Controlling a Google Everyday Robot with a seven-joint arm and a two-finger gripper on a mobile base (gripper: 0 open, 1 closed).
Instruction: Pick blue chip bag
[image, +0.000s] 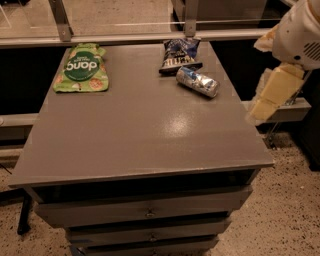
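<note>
The bag (180, 54) was seen at the tabletop's (150, 130) far edge, just beside the can (198, 81). The gripper (270, 97) was held off the right side, and it was fully open. The can might be knocked or grabbed instead.

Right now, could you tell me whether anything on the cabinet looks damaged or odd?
The silver can lies crushed on its side, in front of the blue chip bag. The gripper hangs beyond the right edge of the cabinet.

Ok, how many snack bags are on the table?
2. The green pouch lies back left; the blue chip bag lies back right, just behind the crushed can. The gripper hangs off the table's right edge. None seem hidden.
</note>
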